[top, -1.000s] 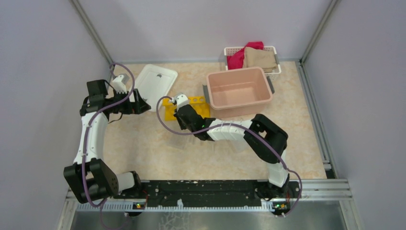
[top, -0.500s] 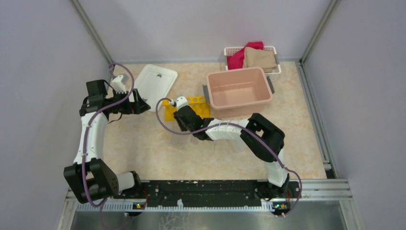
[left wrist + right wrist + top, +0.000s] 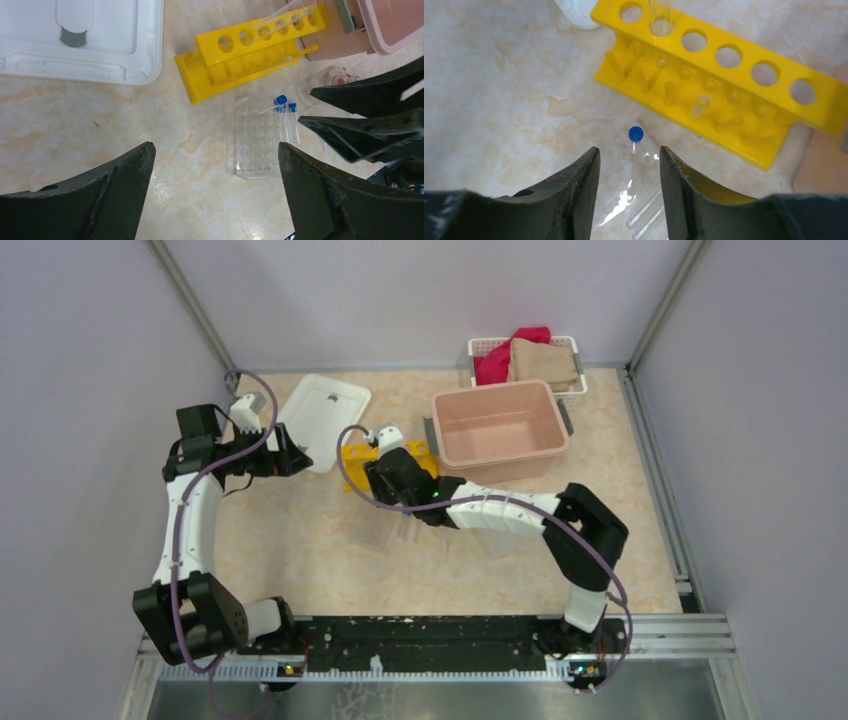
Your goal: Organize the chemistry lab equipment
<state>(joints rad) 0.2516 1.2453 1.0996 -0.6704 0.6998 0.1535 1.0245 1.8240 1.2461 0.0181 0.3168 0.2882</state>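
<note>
— Pale marbled worktop [image 3: 330, 570], closed in by grey walls [image 3: 420, 300] on three sides. Entries, please, starting with racks.
— Entry one: yellow rack [image 3: 240, 65], six holes along top, standing just beside pink tub [image 3: 495, 430]. Long clear tube [image 3: 661, 20] in second hole from one end, leaning.
— Entry two?
— Clear rack [image 3: 255, 145], flat on worktop, near yellow rack on its front side, apart from it. Small tubes with blue caps [image 3: 282, 100] gathered along edge nearest right pincer [image 3: 629, 150]; standing in holes or lying against them, cannot tell.
— State of right pincer?
— Released. Fingers parted, low over clear rack, one blue-capped tube between them with a gap either side, touched by neither finger.
— Left pincer [image 3: 215, 150]?
— Spread wide, grasping nothing. Hanging above bare worktop, close to white lid [image 3: 322, 420], clear rack showing between its fingertips.
— Glassware besides tubes?
— Clear round flask [image 3: 332, 77], partly hidden behind right pincer, near corner of tub. Contents: cannot tell.
— Items outside lab set?
— White lid, grey handle, lying flat left of yellow rack. Pink tub, uncovered, upright. White basket [image 3: 477, 344] in far right corner, behind tub, holding red cloth [image 3: 492, 362] and tan cloth [image 3: 543, 360].
</note>
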